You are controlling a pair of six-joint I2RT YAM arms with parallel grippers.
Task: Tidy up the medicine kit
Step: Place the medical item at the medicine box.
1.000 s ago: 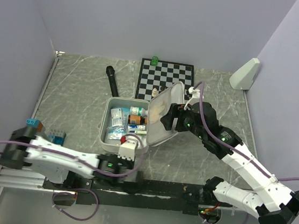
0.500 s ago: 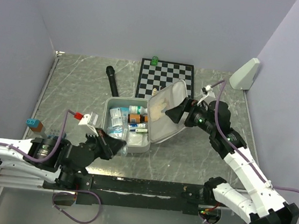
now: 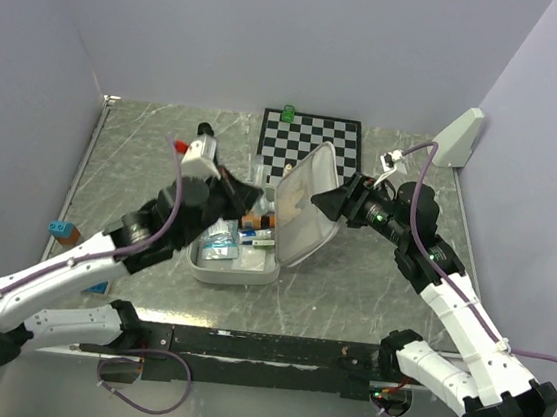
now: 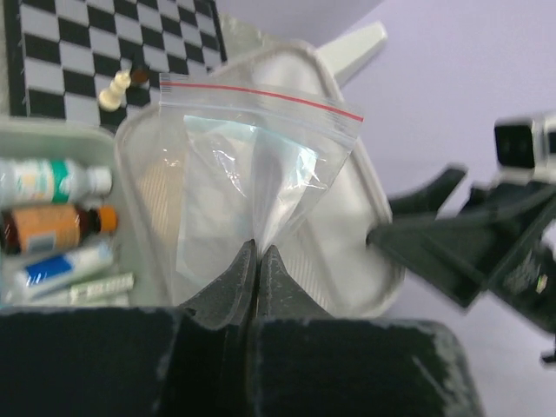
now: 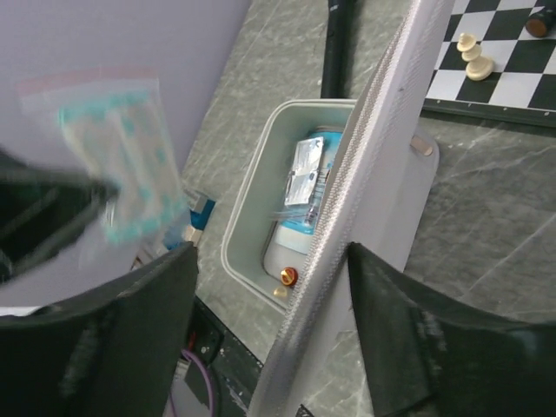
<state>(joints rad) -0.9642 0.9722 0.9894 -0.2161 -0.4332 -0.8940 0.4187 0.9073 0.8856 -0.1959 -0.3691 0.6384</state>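
From above, you see the medicine kit [image 3: 240, 278] lying open in the middle of the desk [image 3: 143, 163]. Its base is on the left and its lid is tipped up on edge on the right. Your left pincer [image 3: 251, 197] hangs over the far part of the base, just beside the lid. Your right pincer [image 3: 331, 204] meets the lid's upper rim from the right.

In the left wrist view, your left pincer is pinched tight on the bottom edge of a clear zip bag [image 4: 252, 165] with a red stripe along its top. The bag stands upright in front of the hollow inside of the lid. In the base to the left lie a white bottle [image 4: 52, 178], an amber bottle [image 4: 52, 228] and a blue-and-white tube [image 4: 61, 265]. The chessboard [image 4: 113, 43] lies beyond them.

In the right wrist view, your right pincer is spread wide and the lid's rim runs through the gap, nearer its right side. You cannot tell whether they touch. The base lies just left of the rim, and the bag shows blurred at far left.
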